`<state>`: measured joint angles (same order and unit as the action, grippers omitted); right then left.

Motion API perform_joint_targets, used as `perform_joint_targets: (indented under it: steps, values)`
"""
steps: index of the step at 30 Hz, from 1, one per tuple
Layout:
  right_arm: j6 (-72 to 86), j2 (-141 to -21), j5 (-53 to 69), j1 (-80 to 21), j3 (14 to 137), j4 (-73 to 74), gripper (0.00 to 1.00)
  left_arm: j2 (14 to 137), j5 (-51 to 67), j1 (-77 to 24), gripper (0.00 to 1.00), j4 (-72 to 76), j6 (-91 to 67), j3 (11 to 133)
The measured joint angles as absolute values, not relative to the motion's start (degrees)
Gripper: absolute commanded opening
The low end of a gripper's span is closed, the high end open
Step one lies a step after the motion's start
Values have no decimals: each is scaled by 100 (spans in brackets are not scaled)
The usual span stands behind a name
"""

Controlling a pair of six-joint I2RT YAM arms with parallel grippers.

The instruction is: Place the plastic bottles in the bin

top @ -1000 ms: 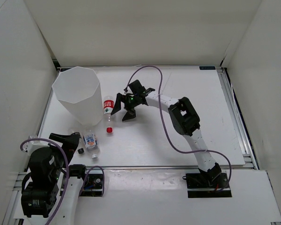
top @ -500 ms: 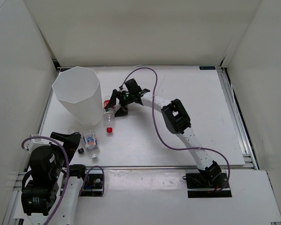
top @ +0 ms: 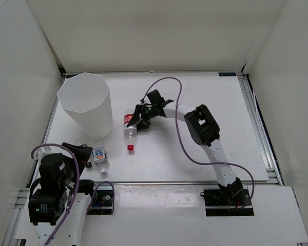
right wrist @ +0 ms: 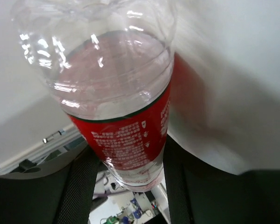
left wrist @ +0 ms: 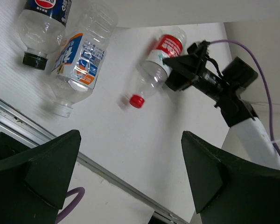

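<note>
A white table (top: 220, 97) fills the middle of the overhead view, matte and evenly lit. Three plain white walls close it in: a back wall (top: 154, 36) across the top of the frame, a left wall (top: 15, 77) and a right wall (top: 292, 77) slanting down either side. A metal rail (top: 260, 128) runs along the table's right edge and a second rail (top: 50, 119) along its left edge. A small dark sticker (top: 227, 75) lies flat at the table's upper right corner. A thin metal strip (top: 164, 183) borders the near edge, and below it a white front panel (top: 159, 215) spans the bottom of the frame. In the left wrist view the same strip crosses the lower left diagonally.
</note>
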<state>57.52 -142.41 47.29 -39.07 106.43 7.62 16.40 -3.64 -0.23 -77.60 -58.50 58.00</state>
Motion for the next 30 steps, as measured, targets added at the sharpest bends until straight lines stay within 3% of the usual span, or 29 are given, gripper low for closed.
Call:
perform_joint_targets:
  steps: [5, 10, 18, 25, 30]
  values:
    - [5043, -13203, 4532, -3557, 9682, 1446, 30, 1616, -355, -23, 100, -7756, -5990, 5459]
    - [4558, -11935, 4364, -3214, 9636, 2029, 27, 1559, -353, -23, 100, -7760, -6099, 5103]
    - [4158, -11157, 3317, -3682, 12422, 2403, 21, 1616, -340, -25, 100, -7762, -6031, 4915]
    - [4058, -11417, 2467, -4416, 13670, 1962, 20, 2082, -189, -23, 100, -7769, -5485, 5017]
    - [3708, -11821, 1503, -4895, 13823, 1350, 20, 2309, -36, -23, 100, -7760, -5015, 5275]
